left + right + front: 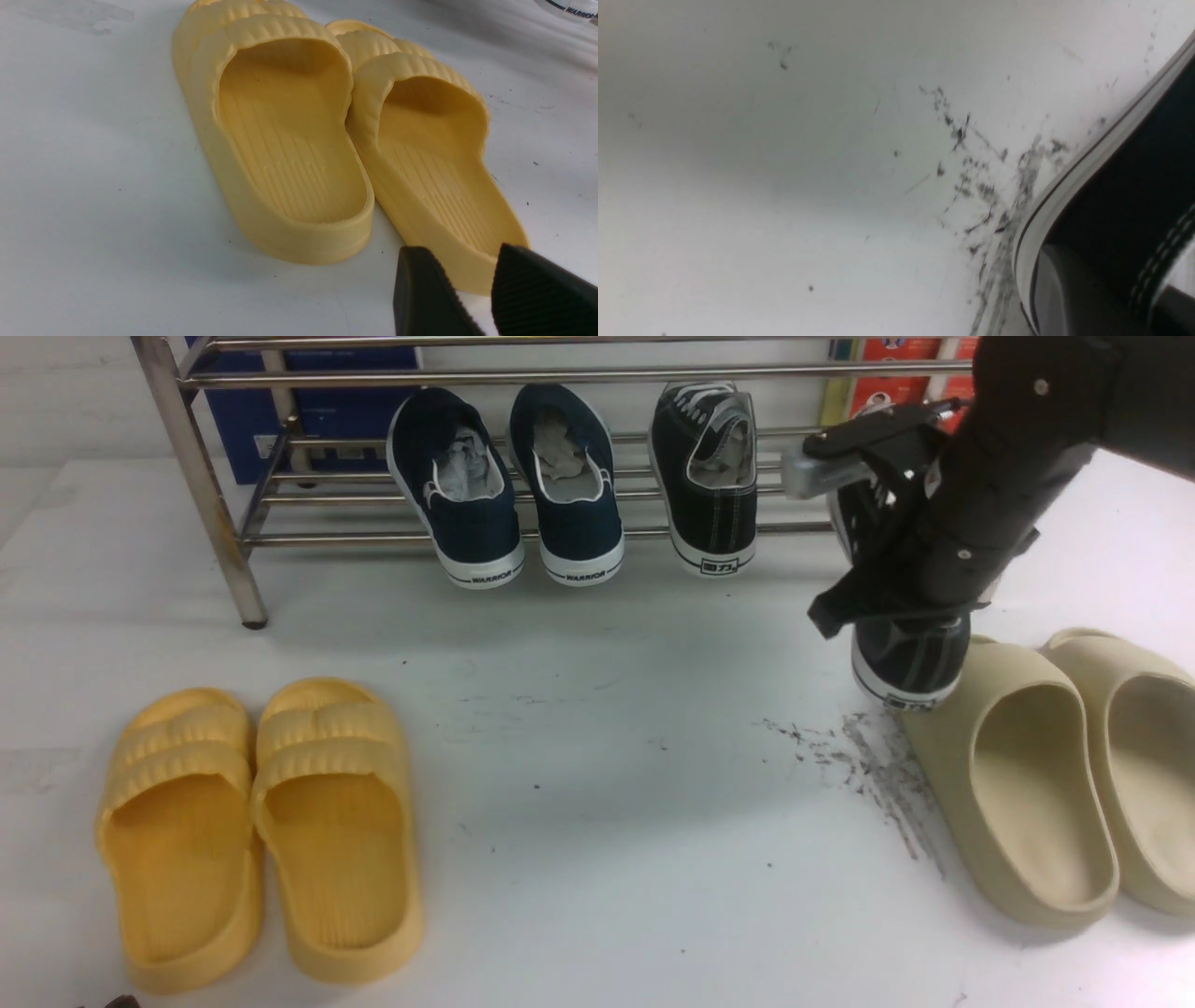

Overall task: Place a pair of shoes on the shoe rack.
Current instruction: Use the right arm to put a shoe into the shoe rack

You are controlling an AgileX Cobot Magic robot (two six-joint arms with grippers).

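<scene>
We note the right pincer [901, 616] drawn together on one black canvas low-top sneaker [910, 663] with white sole and white stitching. The hold appears to be at the heel collar. The arm hides the contact in the front view, and the right wrist view gives only sole edge and stitched canvas, close up. This sneaker points toe-first toward the shiny steel-tube shoe rack [201, 476], heel toward us, just beside the nearer beige foam slide [1027, 784]. We cannot tell whether it clears the white surface [597, 728]. The matching black sneaker [707, 485] lies on the rack's lower bars, heel overhanging, just right of two navy slip-ons [462, 495]. The left pincer [462, 254] stands apart, holding nothing, near the yellow foam slides [289, 140].

Handling, our judgement: light load. The canvas upper is soft and folds under a pinch; the rubber sole is stiff and grippy. A one-wall hold at the collar lets the toe droop and swing, so we expect tilt. The heel counter is the firmest part of the upper to take. The steel bars look slick and spaced: the sole needs two bars under it, else it tips through.
</scene>
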